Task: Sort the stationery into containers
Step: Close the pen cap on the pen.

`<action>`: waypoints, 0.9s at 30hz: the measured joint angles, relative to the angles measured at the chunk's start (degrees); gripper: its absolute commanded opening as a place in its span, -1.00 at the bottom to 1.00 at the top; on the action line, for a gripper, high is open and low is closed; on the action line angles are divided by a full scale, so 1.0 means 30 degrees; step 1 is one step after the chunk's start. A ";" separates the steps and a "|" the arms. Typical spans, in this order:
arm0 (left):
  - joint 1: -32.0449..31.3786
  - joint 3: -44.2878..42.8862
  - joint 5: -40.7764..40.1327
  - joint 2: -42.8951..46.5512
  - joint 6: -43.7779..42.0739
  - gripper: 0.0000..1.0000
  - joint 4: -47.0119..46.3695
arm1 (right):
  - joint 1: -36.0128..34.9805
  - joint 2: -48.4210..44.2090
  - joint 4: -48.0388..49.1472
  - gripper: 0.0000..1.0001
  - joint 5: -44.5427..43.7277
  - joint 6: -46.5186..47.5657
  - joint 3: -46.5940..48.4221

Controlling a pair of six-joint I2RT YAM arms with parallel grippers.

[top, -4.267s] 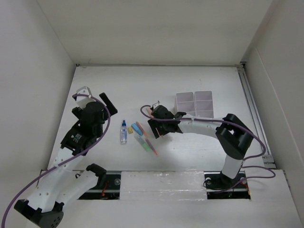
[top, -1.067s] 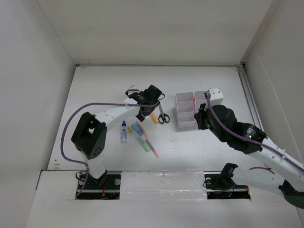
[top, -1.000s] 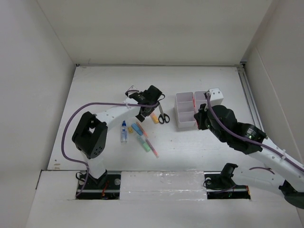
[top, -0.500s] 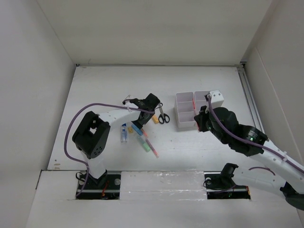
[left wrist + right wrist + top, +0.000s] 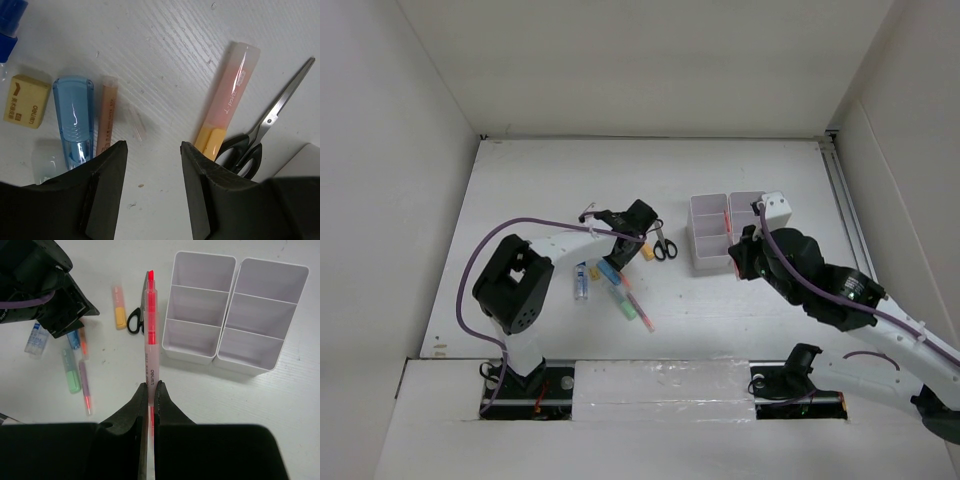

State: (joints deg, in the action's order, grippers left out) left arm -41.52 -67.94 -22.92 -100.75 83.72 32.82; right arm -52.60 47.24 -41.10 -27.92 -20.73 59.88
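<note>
While the left pincer narrows, still open, over seemingly bare worktop mid-frame, the right pincer (clamping a pink pen) hovers by the still-empty containers.

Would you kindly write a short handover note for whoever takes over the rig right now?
Left gripper: open, low over bare table between the blue marker and orange marker, holding nothing.
Right gripper: shut on a pink pen, held above the table near the two white boxes.
Done: nothing sorted; the boxes show empty.
Left: place the pen; scissors, bottle, green marker and those two markers lie on the table.
</note>
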 measured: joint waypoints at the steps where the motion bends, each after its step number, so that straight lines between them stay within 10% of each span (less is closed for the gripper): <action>1: -0.0007 0.0000 0.0000 -0.0007 0.0007 -0.14 -0.0022 | 0.0000 -0.0007 0.0000 -1.00 0.0022 0.0000 -0.0015; 27: 0.0248 0.0328 0.0066 -0.0794 0.0488 -0.27 -0.0539 | 0.0000 -0.0357 0.0007 -1.00 0.0270 0.0000 -0.0036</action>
State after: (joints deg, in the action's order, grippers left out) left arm -40.77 -66.96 -22.72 -103.13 85.19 31.20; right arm -52.60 46.17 -41.08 -27.11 -20.73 59.77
